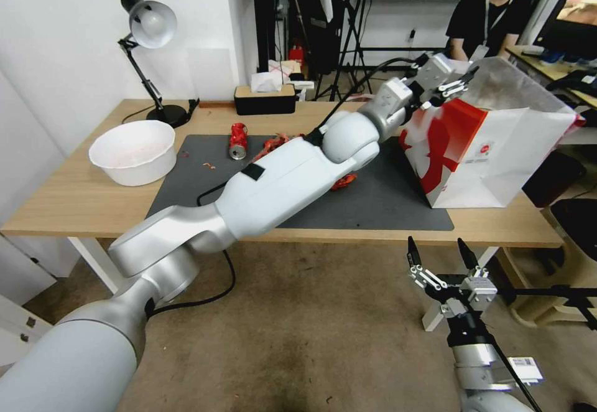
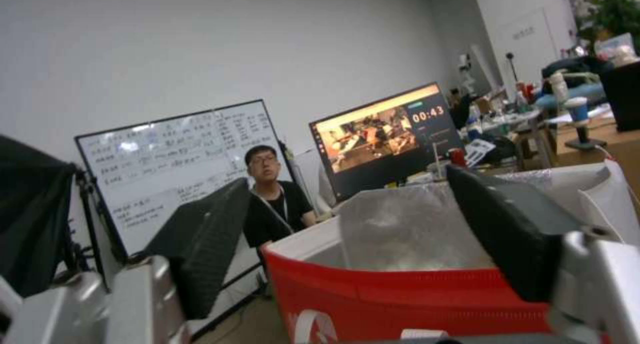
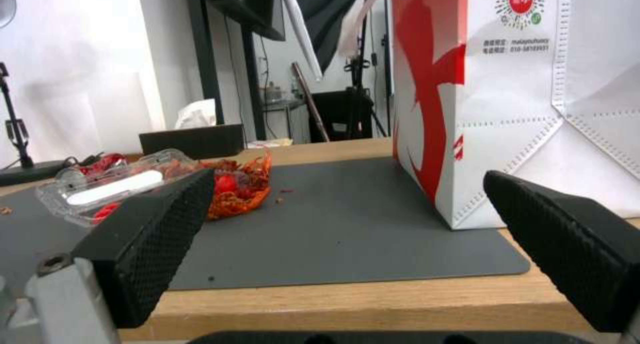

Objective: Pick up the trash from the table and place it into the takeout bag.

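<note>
The takeout bag (image 1: 491, 150) stands open at the right end of the table (image 1: 74, 194), with white sides and a red panel. My left arm reaches across the dark mat (image 1: 373, 203), and the left gripper (image 1: 457, 82) hovers open and empty just above the bag's near rim. The left wrist view looks past that gripper (image 2: 353, 234) into the bag's silvery lining (image 2: 407, 229). A red drink can (image 1: 238, 140) lies on the mat's far left part. My right gripper (image 1: 441, 256) is open in front of the table's front edge, facing the bag (image 3: 507, 99).
A large white bowl (image 1: 132, 150) sits at the table's left. A clear tray (image 3: 113, 184) and an orange-red crumpled piece (image 3: 237, 186) lie mid-mat, partly behind my left arm. A desk lamp (image 1: 149, 26) and a black tissue box (image 1: 264, 99) stand along the back edge.
</note>
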Motion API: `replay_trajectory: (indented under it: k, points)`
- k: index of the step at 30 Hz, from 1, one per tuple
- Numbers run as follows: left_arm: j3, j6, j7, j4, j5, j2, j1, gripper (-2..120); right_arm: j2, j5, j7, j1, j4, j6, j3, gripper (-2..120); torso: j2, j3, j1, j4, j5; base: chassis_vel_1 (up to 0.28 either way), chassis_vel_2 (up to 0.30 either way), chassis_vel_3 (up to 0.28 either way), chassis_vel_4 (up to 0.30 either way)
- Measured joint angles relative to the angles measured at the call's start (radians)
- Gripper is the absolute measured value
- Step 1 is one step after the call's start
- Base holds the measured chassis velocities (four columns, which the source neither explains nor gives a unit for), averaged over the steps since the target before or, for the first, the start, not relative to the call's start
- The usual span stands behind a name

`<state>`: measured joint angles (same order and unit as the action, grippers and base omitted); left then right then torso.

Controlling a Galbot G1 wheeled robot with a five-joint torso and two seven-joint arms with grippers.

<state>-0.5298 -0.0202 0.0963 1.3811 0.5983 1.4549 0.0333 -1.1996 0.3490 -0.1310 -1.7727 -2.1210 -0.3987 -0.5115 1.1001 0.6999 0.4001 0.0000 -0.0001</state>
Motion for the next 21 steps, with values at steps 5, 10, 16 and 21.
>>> replay_trajectory:
  k: [5, 10, 16, 21]
  points:
    - [0.048, -0.015, 0.027, 0.081, 0.036, -0.052, 0.074, 95, 0.002, 0.0, 0.0, 0.0, -0.001, 0.002, 0.0, 100, 0.0, 0.0, 0.0, 0.0001, -0.0002, 0.0, 0.0, 0.0, 0.0]
    - [0.122, -0.112, 0.198, 0.146, 0.015, -0.078, 0.173, 100, 0.005, -0.001, 0.0, -0.008, -0.005, 0.003, 0.0, 100, 0.0, 0.0, 0.0, 0.0, -0.0002, 0.0, 0.0, 0.0, 0.0]
    - [0.175, -0.309, 0.477, 0.224, 0.024, -0.112, 0.249, 100, 0.007, -0.003, 0.0, -0.011, -0.004, 0.002, 0.001, 100, 0.0, 0.0, 0.0, 0.0, -0.0001, 0.0, 0.0, 0.0, 0.0]
    - [0.221, -0.373, 0.608, 0.289, 0.023, -0.155, 0.312, 100, 0.005, -0.009, 0.0, -0.007, -0.002, 0.004, 0.009, 100, 0.0, 0.0, 0.0, -0.0001, 0.0, 0.0, 0.0, 0.0, 0.0]
